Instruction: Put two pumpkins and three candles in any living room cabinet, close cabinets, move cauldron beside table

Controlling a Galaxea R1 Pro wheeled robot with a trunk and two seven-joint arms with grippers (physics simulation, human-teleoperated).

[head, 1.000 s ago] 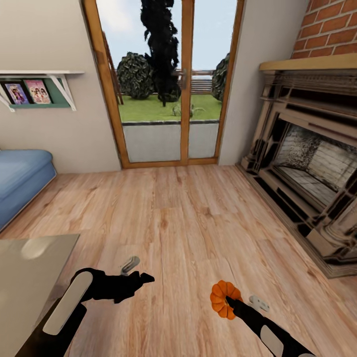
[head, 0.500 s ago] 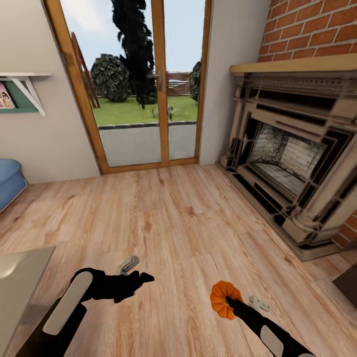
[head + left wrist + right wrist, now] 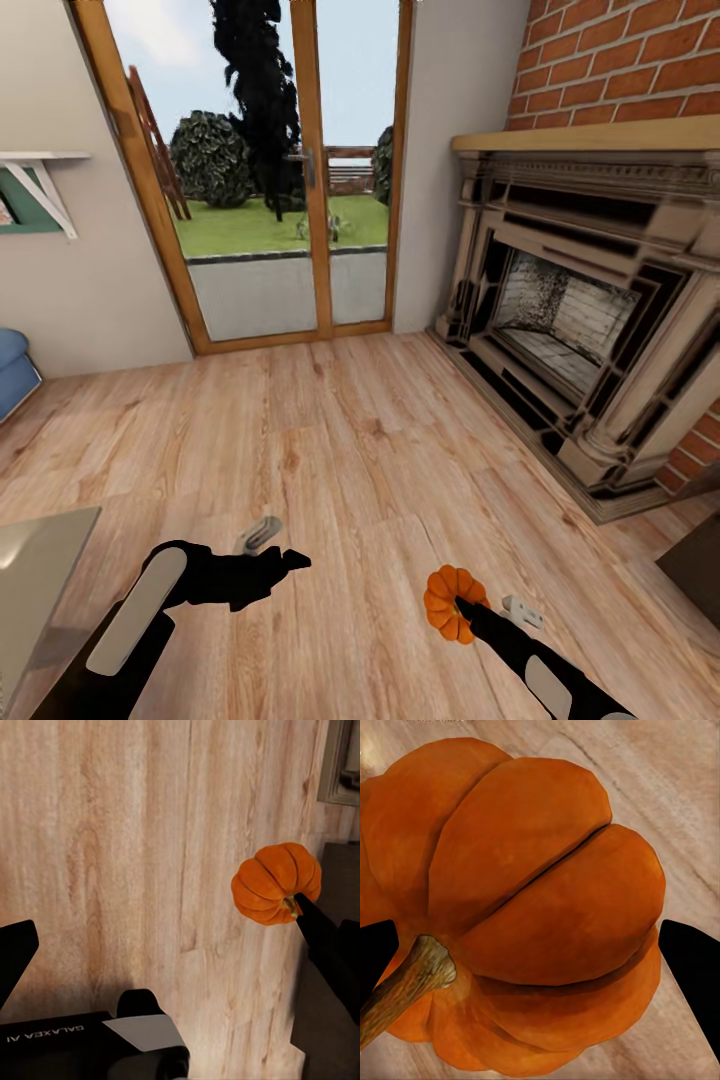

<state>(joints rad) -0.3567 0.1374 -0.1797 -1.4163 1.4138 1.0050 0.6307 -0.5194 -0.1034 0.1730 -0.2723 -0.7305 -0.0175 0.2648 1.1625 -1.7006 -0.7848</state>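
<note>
While the robot is turned to its right, one pumpkin is carried across the living room.

Pumpkin: the small orange pumpkin (image 3: 448, 603) is held up above the wood floor (image 3: 350, 440), well apart from the fireplace (image 3: 580, 320). Its ribs and brown stem are seen close up from the right wrist.

Right gripper: the right gripper (image 3: 458, 606) is closed around the pumpkin, with one black finger seen on each side of it.

Left gripper: the left gripper (image 3: 283, 562) is stretched out over the floor with nothing in it. Whether it is spread or pinched cannot be told.

What has changed: the whole room has been slid to the left in the head view since a second ago. The blue sofa (image 3: 12, 365) by the glass door (image 3: 270, 180) is now nearly cut off at the edge, and more of the fireplace is seen. Both arms are kept in the same pose, so only the robot was turned.

Table: one corner of the grey glass table (image 3: 40, 570) is seen far from the fireplace, beside the left arm.

Dark corner: something brown (image 3: 695, 565) is seen just past the fireplace. It may be the cabinet, but that cannot be told yet.

What it means: a place for the pumpkin is likely being looked for. No pumpkin is seen put away yet.
</note>
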